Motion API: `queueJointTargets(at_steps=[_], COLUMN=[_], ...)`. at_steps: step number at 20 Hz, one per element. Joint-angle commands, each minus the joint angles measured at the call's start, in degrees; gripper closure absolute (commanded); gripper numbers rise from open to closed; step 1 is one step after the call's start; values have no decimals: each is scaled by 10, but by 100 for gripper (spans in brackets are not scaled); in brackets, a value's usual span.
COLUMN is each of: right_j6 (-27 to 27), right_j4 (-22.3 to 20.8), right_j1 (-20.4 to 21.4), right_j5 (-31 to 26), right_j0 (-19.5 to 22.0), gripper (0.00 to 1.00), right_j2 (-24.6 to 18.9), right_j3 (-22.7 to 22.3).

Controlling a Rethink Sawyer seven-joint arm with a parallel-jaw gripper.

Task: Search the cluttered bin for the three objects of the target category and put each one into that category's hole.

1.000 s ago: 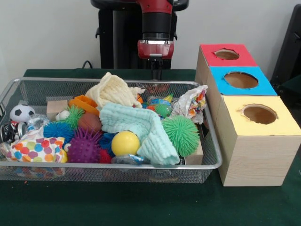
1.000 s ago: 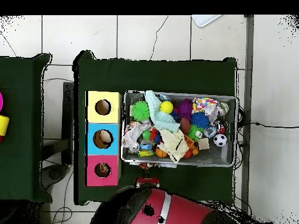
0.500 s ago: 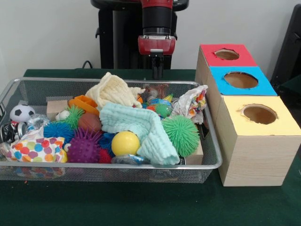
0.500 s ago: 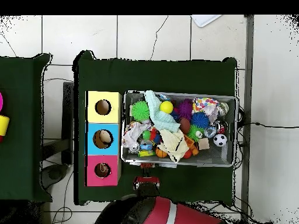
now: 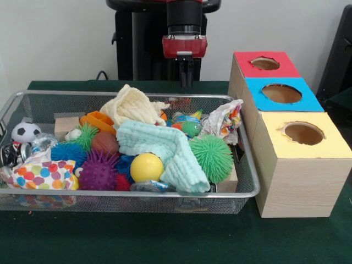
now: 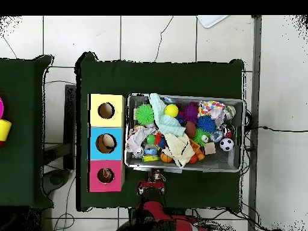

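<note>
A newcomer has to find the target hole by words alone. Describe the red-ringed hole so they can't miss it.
Start at the wire-mesh bin of toys. Beside it, three pale wooden boxes stand in a row, each with a painted top and a round cut-out. The hole is in the red-topped box, the end one nearest the robot; the blue hole is in the middle, the yellow hole at the other end.

Three boxes point(image 5: 291, 126) (one bin point(image 5: 250, 190)).

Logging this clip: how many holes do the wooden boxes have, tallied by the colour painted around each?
Red-ringed hole: 1
Blue-ringed hole: 1
Yellow-ringed hole: 1
Total: 3
</note>
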State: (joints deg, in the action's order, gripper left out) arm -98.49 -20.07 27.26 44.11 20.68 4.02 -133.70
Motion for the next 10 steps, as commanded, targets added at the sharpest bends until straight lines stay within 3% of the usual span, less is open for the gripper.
queueJointTargets(at_steps=[1,4,8,9,10], right_j6=[-111,-113,-101,-102,-98], right_j4=[0,-1,7,10,12], right_j1=[31,22,-34,-41,-40], right_j5=[-141,-109,-59,-46,-54], right_j0=[32,24,-2,-8,-11], gripper=[100,100,100,0,0], right_j2=[-81,-64,-20,-11,-9], right_j3=[17,22,55,59,61])
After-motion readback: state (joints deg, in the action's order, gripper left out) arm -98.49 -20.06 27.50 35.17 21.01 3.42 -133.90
